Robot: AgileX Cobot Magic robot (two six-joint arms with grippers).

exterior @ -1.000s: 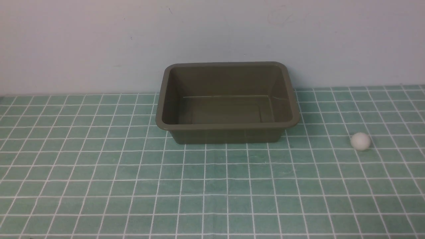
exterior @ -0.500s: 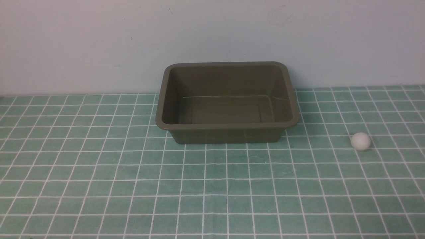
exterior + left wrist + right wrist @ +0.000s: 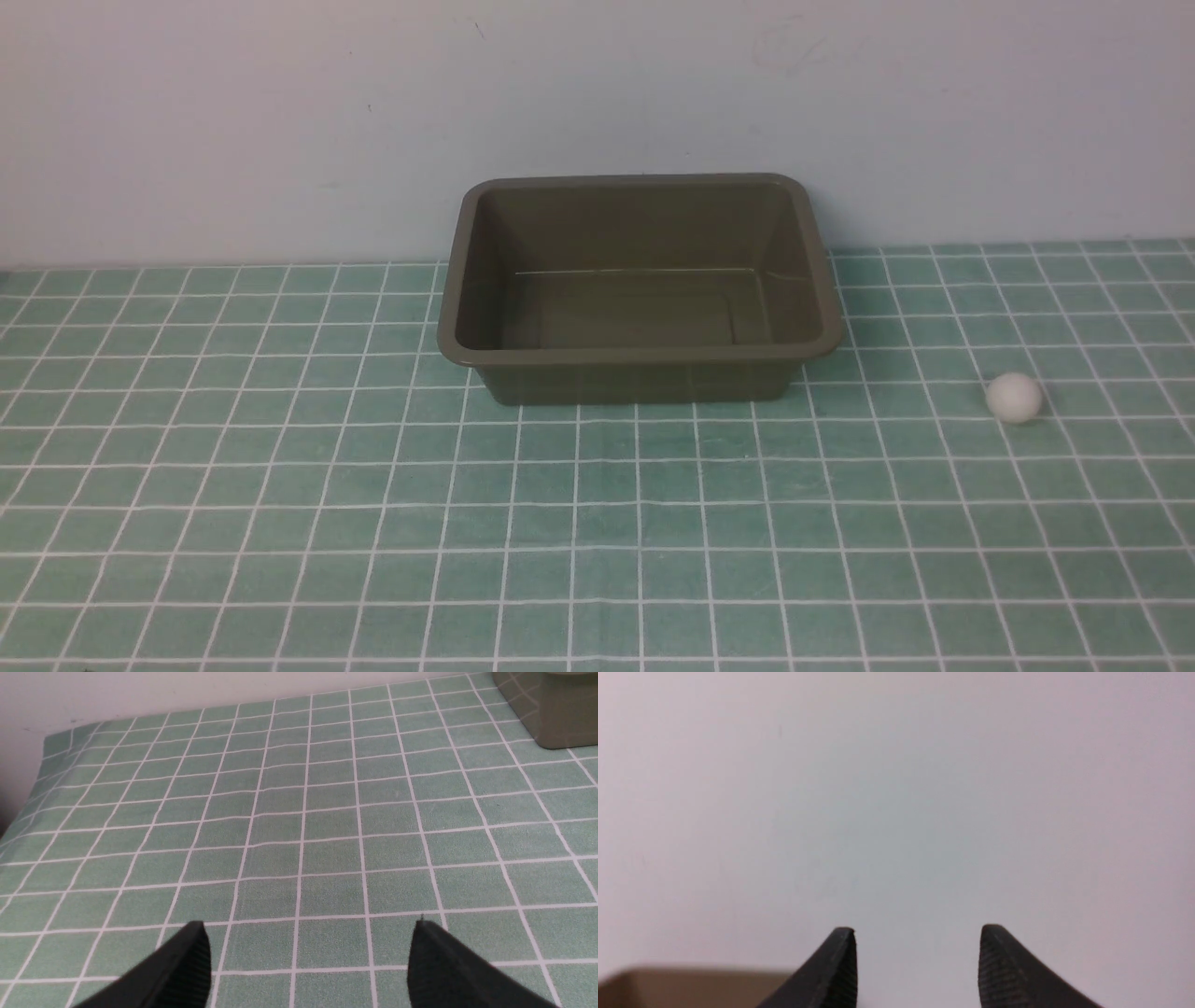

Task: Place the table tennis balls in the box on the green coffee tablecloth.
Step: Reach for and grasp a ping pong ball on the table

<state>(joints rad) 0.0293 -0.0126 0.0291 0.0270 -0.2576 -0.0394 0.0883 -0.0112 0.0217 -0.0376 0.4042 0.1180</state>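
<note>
Pale wall (image 3: 280, 112) behind green coffee tablecloth (image 3: 280, 523) | box (image 3: 635, 381) at cloth's 12 o'clock, near wall | white ball (image 3: 1013, 398) on cloth at box's 4 o'clock, well apart | left pincer (image 3: 309, 925) spread apart above cloth | right pincer (image 3: 918, 928) spread apart, facing wall

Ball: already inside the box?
No, the ball sits on the tablecloth, off to the right of the empty box.

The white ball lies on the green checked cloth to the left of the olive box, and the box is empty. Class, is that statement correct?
Not quite. The front view shows the white ball lying on the green checked cloth to the right of the olive box, not to its left. The rest stands: the box is empty.
</note>
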